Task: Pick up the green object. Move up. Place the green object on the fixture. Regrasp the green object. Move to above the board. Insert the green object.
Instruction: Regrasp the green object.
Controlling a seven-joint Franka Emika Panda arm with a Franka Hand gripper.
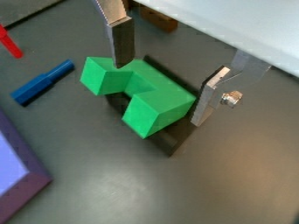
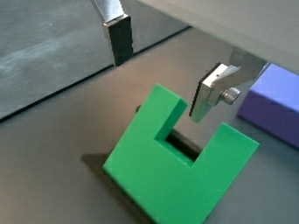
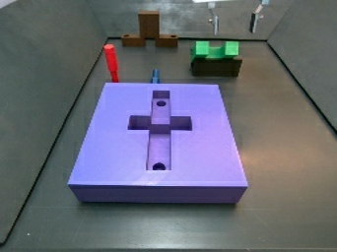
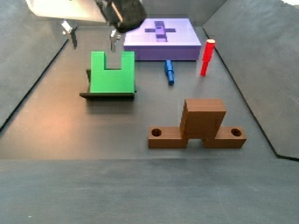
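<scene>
Your gripper [image 1: 167,80] hangs with fingers apart above the green object [image 4: 112,72], which leans on the fixture [image 3: 218,67] at upper right in a side view. Descend off-centre and you could knock it loose before regrasping.

The green object [image 4: 112,72] rests on the fixture [image 3: 218,67], the gripper [image 4: 91,35] above it, the board [image 3: 161,133] well apart.

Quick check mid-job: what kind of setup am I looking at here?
Probably a lab bench enclosure for insertion trials: dark floor, grey walls, a purple board with a cross recess, and the green object on the fixture, with the open claw above it.
</scene>
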